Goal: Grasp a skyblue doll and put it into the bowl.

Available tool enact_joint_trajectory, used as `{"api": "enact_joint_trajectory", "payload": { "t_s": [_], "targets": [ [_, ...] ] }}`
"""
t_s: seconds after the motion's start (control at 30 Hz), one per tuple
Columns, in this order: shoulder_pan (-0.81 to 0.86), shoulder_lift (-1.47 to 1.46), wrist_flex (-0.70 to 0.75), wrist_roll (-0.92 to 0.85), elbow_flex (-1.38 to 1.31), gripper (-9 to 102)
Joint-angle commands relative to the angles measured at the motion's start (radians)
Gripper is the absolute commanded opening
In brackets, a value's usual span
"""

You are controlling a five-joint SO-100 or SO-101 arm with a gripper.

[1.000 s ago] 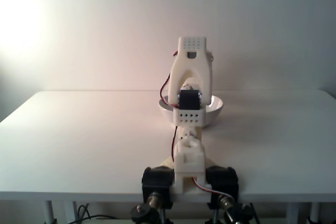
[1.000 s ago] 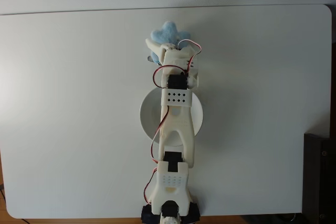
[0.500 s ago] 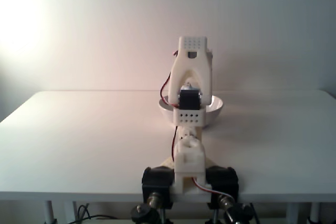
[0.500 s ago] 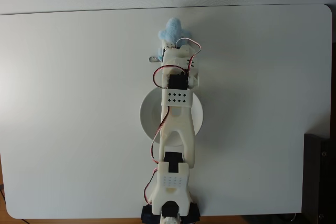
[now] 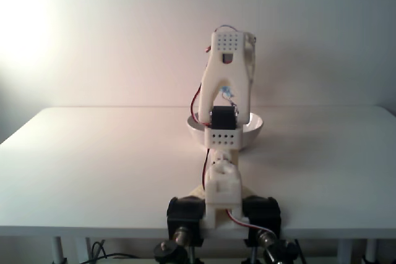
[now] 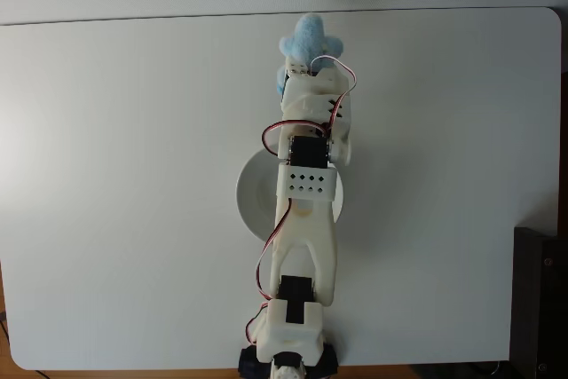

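Hand: in the top-down fixed view the hand (image 6: pixel 300 67) sits at the far end of the arm, mostly covered by the wrist housing; the fingers themselves are hidden, yet the doll juts out from directly under the wrist's tip, so it appears clamped on the doll.
Skyblue doll: the skyblue doll (image 6: pixel 311 43) is a fuzzy pale-blue lump with rounded lobes, seen in the top-down fixed view beyond the bowl toward the far edge of the surface and touching the wrist's front; in the front fixed view only a small blue speck (image 5: pixel 226 91) shows through the gap in the arm, above the bowl's rim.
Bowl: the bowl (image 6: pixel 253 194) is white, round and shallow, lying under the arm's middle section in the top-down fixed view, with its left part showing bare; in the front fixed view its right rim (image 5: pixel 255 125) shows past the arm; nothing blue lies in the part that can be seen.
Arm: the white arm (image 6: pixel 306 237) with red wires stretches from the near edge over the bowl toward the far side.
Surface: the white surface (image 6: pixel 115 175) carries the bowl and the arm's base.
Side object: a dark object (image 6: pixel 541 299) stands at the right edge of the top-down fixed view.
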Motion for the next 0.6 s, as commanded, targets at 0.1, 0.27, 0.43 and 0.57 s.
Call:
{"api": "enact_joint_trajectory", "payload": {
  "t_s": [0.1, 0.27, 0.43, 0.57],
  "targets": [
    [-0.014, 0.186, 0.040, -0.005, -0.003, 0],
    [-0.017, 0.308, 0.207, -0.005, -0.003, 0],
    [-0.043, 0.428, 0.364, -0.005, -0.003, 0],
    [-0.054, 0.518, 0.460, -0.005, -0.003, 0]
  ]
}}
